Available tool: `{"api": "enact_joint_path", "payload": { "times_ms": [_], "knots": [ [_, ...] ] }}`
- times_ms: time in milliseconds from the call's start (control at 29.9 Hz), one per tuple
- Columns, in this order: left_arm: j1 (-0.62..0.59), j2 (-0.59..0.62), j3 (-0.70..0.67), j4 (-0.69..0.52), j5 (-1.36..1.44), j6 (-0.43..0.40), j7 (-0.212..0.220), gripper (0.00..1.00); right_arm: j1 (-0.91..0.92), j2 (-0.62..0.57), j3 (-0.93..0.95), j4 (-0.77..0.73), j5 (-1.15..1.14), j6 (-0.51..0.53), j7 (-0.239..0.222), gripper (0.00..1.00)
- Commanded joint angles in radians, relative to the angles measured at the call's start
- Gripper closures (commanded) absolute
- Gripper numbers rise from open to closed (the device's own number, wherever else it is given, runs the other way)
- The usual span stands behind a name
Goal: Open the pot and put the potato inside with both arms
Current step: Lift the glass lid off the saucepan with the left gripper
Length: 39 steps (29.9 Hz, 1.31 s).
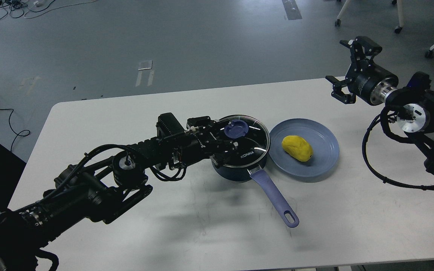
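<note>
A dark blue pot (239,170) with a glass lid (252,145) and a long blue handle (277,201) stands mid-table. My left gripper (229,136) reaches in from the left over the lid, with its fingers still partly open around the blue lid knob (236,128). The lid still sits on the pot. A yellow potato (297,148) lies on a blue plate (324,158) just right of the pot. My right gripper (335,63) is open and empty, held high over the table's far right edge, well away from the potato.
The white table (187,226) carries only the pot and the plate. The pot handle points toward the front right. Beyond the table lie grey floor, cables at the far left and chair legs at the far right.
</note>
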State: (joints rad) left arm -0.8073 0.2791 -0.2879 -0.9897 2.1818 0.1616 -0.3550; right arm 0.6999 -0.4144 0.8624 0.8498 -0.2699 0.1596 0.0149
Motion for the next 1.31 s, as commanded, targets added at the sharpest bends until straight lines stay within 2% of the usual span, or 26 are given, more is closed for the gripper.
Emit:
{"api": "enact_joint_path", "payload": {
  "times_ms": [0, 268, 536, 1038, 1273],
  "knots": [
    [0.000, 0.000, 0.021, -0.001, 0.000, 0.000, -0.001, 0.36, 0.000, 0.000, 0.000, 0.000, 0.000, 0.000, -0.001, 0.00],
    [0.000, -0.008, 0.026, -0.001, 0.000, 0.003, -0.001, 0.37, -0.003, 0.000, 0.000, -0.001, 0.000, -0.002, 0.000, 0.00],
    [-0.003, -0.017, 0.022, -0.009, 0.000, 0.006, -0.002, 0.58, -0.005, 0.000, 0.000, -0.001, 0.000, -0.002, 0.000, 0.00],
    [-0.035, 0.026, 0.021, -0.027, -0.056, 0.030, -0.004, 0.58, -0.007, 0.000, -0.002, -0.003, 0.000, -0.002, 0.000, 0.00],
    [-0.072, 0.162, 0.019, -0.086, -0.112, 0.053, -0.010, 0.58, 0.001, -0.001, -0.006, -0.005, 0.000, -0.003, 0.000, 0.00]
  ]
}}
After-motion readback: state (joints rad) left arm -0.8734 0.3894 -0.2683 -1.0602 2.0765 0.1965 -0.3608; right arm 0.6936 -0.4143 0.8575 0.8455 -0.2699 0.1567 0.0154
